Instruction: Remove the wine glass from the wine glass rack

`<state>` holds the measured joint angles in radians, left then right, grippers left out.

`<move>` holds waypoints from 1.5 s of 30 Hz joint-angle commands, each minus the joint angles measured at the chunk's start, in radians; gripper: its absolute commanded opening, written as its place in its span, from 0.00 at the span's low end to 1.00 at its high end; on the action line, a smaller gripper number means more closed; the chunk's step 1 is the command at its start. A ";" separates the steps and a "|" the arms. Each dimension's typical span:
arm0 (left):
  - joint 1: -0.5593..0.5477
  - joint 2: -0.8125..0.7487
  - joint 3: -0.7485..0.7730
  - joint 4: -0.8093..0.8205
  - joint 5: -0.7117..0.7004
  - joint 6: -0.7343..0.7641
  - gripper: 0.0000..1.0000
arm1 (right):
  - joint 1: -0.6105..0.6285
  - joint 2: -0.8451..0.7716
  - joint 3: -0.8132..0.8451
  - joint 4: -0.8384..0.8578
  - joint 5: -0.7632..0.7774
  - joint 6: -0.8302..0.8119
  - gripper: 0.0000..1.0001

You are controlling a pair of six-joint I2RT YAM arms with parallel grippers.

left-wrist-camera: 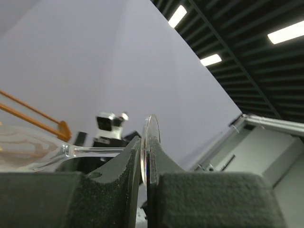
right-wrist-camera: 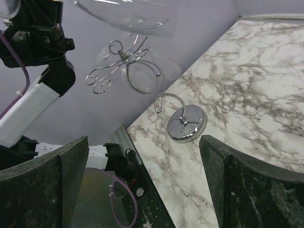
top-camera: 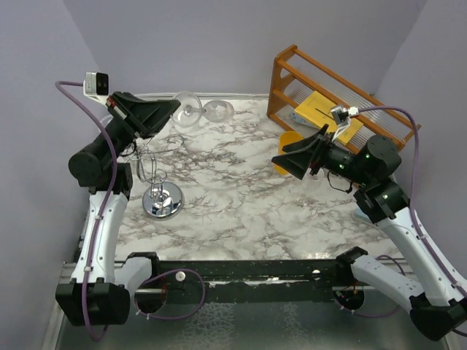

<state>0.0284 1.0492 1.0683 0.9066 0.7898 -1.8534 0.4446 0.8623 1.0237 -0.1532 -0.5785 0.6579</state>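
The wine glass [top-camera: 201, 111] is held sideways in the air at the back left, off the wine glass rack [top-camera: 162, 197]. My left gripper [top-camera: 169, 109] is shut on the edge of its round foot. In the left wrist view the foot [left-wrist-camera: 152, 135] stands clamped between the pads of the gripper [left-wrist-camera: 145, 164], with stem and bowl [left-wrist-camera: 23, 147] reaching left. The silvery wire rack stands below and in front of the glass on its chrome base. My right gripper [top-camera: 283, 160] is open and empty at mid-right. It faces the rack [right-wrist-camera: 128, 71] and the glass bowl [right-wrist-camera: 128, 14] through its gripper [right-wrist-camera: 142, 161].
A large orange-brown wooden slatted shelf [top-camera: 332, 91] stands at the back right with yellow items in and before it. The marble tabletop [top-camera: 241, 189] lies between the arms. Lilac walls close in the left, back and right.
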 commanded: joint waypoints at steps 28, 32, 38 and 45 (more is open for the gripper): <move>-0.151 -0.183 -0.268 0.589 -0.146 -0.394 0.00 | 0.065 0.267 -0.119 1.084 -0.383 0.572 0.84; -0.155 -0.199 -0.278 0.569 -0.148 -0.391 0.00 | 0.067 0.276 -0.105 1.089 -0.370 0.566 0.85; -0.166 -0.211 -0.298 0.547 -0.164 -0.403 0.00 | 0.069 0.303 -0.049 1.033 -0.350 0.510 0.86; -0.169 -0.215 -0.318 0.532 -0.177 -0.408 0.00 | 0.089 0.366 -0.033 1.240 -0.364 0.643 0.70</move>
<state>-0.1333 0.8516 0.7605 1.4113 0.6708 -2.0930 0.5148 1.1980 0.9646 0.9356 -0.9371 1.2213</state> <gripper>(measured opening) 0.102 0.779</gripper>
